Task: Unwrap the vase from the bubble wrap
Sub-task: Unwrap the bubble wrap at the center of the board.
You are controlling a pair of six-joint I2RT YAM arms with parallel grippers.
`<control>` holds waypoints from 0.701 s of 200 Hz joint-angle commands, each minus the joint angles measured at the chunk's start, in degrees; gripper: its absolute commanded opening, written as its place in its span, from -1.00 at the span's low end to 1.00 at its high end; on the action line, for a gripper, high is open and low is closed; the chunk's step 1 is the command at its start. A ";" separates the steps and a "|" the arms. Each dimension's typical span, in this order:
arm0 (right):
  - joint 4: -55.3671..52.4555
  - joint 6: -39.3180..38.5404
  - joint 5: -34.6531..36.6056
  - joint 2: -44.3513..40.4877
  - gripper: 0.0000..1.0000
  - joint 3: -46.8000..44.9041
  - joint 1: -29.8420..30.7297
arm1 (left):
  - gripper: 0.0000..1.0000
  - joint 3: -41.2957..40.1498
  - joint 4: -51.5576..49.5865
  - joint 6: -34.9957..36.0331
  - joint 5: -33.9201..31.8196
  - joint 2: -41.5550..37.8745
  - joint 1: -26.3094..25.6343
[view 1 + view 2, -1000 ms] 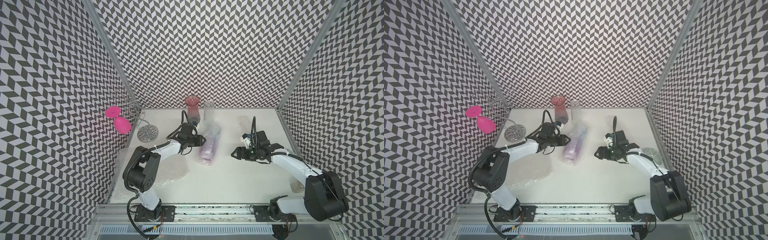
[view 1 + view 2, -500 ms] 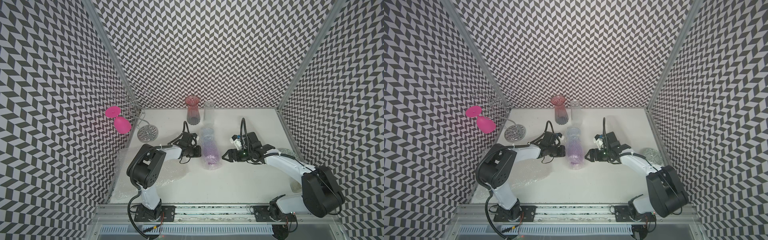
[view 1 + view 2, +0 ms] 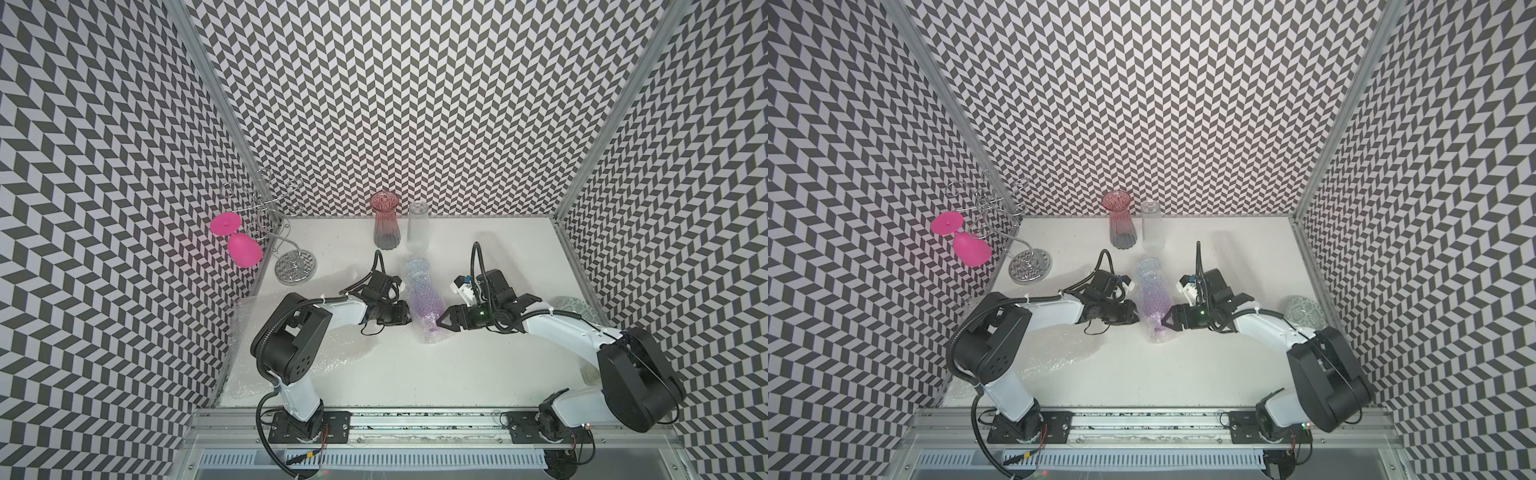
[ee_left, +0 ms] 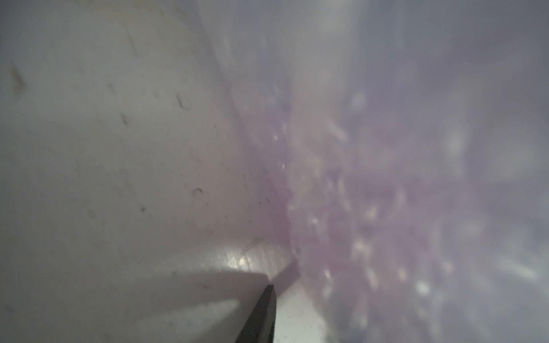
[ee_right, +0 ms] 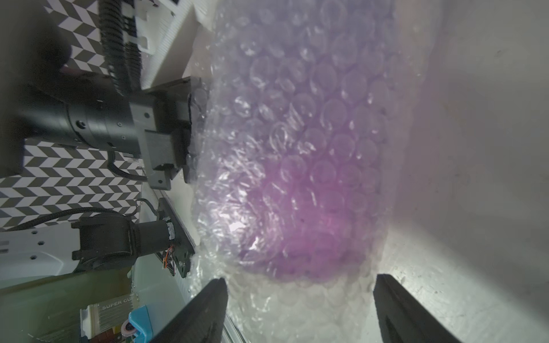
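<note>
The vase point(image 3: 422, 305) point(image 3: 1152, 299), purple, lies on its side mid-table, still rolled in bubble wrap point(image 5: 297, 133). My left gripper point(image 3: 405, 322) point(image 3: 1136, 318) presses into the roll's left side and grips the wrap. In the left wrist view only one finger point(image 4: 264, 306) shows; blurred wrap point(image 4: 371, 208) hides the other. My right gripper point(image 3: 441, 326) point(image 3: 1165, 323) point(image 5: 300, 297) is open at the roll's right side, near its front end. Its fingers stand wide on either side of the wrap's loose whitish end.
A reddish ribbed vase point(image 3: 386, 226) and a clear glass one point(image 3: 417, 228) stand at the back. A wire rack point(image 3: 295, 266) holding a pink glass point(image 3: 243, 247) is back left. A loose bubble wrap sheet point(image 3: 332, 349) lies under my left arm. A patterned round object point(image 3: 575, 309) sits right.
The wrapped vase swung from slanted to nearly straight and slid forward with my left gripper. My right gripper moved left until its fingers reached the roll's front end.
</note>
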 commanded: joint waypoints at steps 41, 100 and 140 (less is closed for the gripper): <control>3.12 -0.06 -0.36 1.36 0.25 -0.19 1.57 | 0.04 -3.66 -12.74 0.95 -8.09 -11.22 -3.66; 3.52 -0.48 -1.40 1.31 -0.53 0.64 2.35 | 0.05 -2.17 -15.58 0.99 -23.52 -23.52 -18.81; 4.10 -0.31 -1.37 0.69 -0.80 0.68 2.76 | -0.04 -1.95 -13.11 0.69 -26.27 -23.33 -21.34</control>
